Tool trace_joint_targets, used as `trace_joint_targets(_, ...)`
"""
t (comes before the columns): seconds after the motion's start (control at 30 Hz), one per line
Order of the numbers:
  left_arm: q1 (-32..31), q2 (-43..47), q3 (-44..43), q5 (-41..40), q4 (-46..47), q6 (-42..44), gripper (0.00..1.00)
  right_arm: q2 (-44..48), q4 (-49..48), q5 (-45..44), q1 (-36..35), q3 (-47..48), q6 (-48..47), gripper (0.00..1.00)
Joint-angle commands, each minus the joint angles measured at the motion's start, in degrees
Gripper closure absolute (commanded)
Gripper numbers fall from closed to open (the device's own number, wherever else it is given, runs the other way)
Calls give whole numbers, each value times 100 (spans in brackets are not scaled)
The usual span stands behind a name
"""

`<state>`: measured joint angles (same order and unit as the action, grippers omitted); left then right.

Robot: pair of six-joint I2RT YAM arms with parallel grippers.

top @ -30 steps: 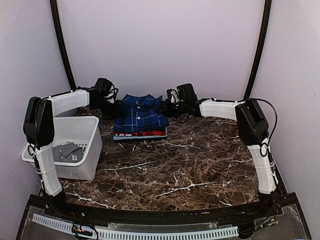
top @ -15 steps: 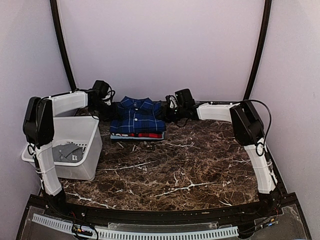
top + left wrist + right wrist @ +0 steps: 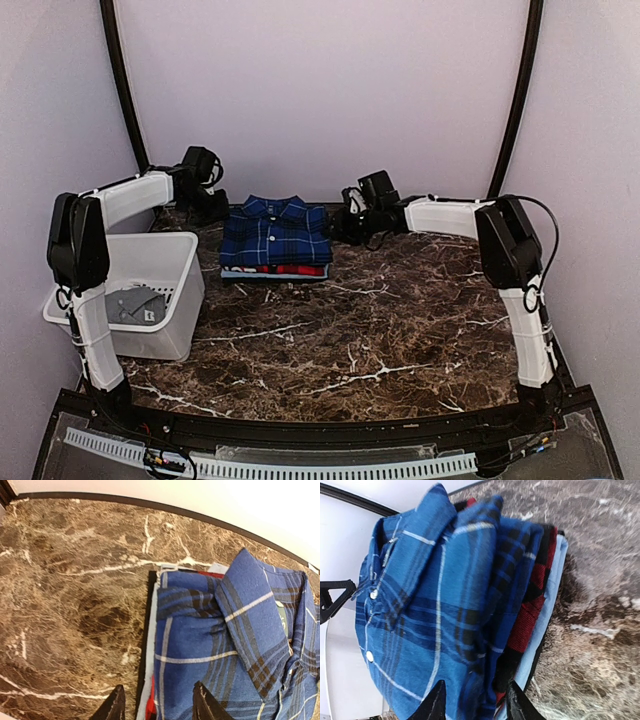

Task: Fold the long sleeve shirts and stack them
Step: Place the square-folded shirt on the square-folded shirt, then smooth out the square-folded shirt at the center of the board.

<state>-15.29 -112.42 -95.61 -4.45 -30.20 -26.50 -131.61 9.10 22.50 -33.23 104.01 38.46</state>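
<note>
Looking down from the top camera, you have the brown marble table [image 3: 380, 320] with a white plastic bin [image 3: 140, 338] at its left edge, a grey item [image 3: 135, 305] lying inside. Near the back wall, between the arms, sits the folded stack: the dark blue plaid shirt [image 3: 275, 232] on top, the red-and-black plaid shirt [image 3: 290, 269] under it, and a pale blue layer [image 3: 551, 600] beneath. Your left gripper [image 3: 159, 707] is at the stack's left side, fingers apart and holding nothing. Your right gripper [image 3: 472, 705] is at the right side, likewise spread and empty.
</note>
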Motion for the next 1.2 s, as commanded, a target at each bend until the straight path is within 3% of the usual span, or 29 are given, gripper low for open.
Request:
trace_joint_targets(0.0,35,-23,-307,-452,-283,195,55,589,371,-579,-119,-14,-424,62)
trace_joint_targets(0.17,16,-17,-555,-428,-315,255,56,944,436,-953,-328,-288,-607,63)
trace_joint_targets(0.57,-667,114,-554,-140,-325,185,56,679,1,-594,-645,-927,-456,72)
trace_joint_targets(0.9,-1314,837,664,228,182,-353,54,1275,-255,-727,-667,-1762,-456,72)
trace_joint_targets(1.0,-1352,1262,1420,86,537,-574,52,1566,-258,-821,-657,-1973,-492,68)
trace_joint_targets(1.17,-1203,1597,1725,-342,629,-657,42,1991,-208,-1017,-657,-2202,-603,50)
